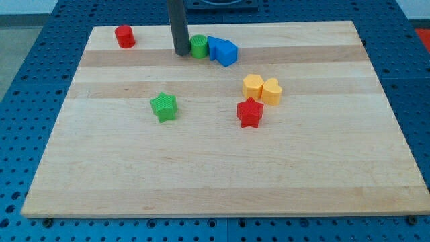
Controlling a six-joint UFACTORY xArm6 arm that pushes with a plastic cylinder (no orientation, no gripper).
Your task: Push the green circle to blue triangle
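Observation:
The green circle (199, 46) stands near the view's top, touching the left side of the blue triangle (224, 52). My tip (182, 52) is on the board just left of the green circle, close against it or touching it. The dark rod rises from there out of the view's top.
A red cylinder-like block (124, 36) is at the top left. A green star (163, 107) lies left of centre. A red star (250, 112) sits right of centre, with a yellow hexagon-like block (252, 86) and a yellow heart (271, 91) just above it. The wooden board (215, 175) lies on a blue perforated table.

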